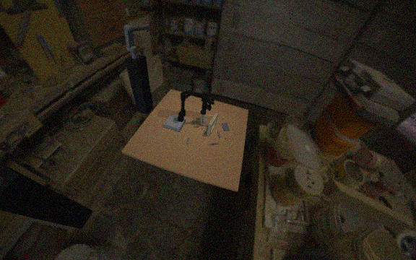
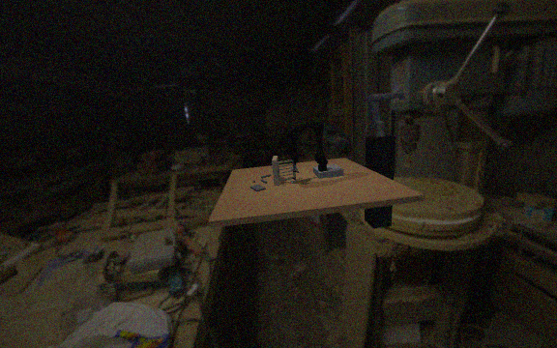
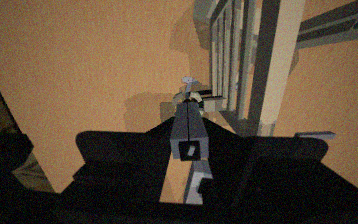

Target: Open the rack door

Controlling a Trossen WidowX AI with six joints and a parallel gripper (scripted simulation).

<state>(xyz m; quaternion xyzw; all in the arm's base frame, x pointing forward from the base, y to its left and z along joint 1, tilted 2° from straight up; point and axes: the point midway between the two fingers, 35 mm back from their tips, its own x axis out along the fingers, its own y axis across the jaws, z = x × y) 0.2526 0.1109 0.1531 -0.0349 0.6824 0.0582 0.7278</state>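
Observation:
My gripper is shut on the upright handle, at the free edge of the rack door. The fingers hide most of the handle, and its exact turn is hard to tell. The door, a grille of pale bars, stands swung far out from the frame, toward the arm's side. Its exact angle cannot be read, but it looks roughly square to the frame. The frame stands upright on the tabletop.
The arm's base stands on a pale block. A flat grey plate lies beyond the frame. Small grey bars lie near it. The table's edges drop off all round.

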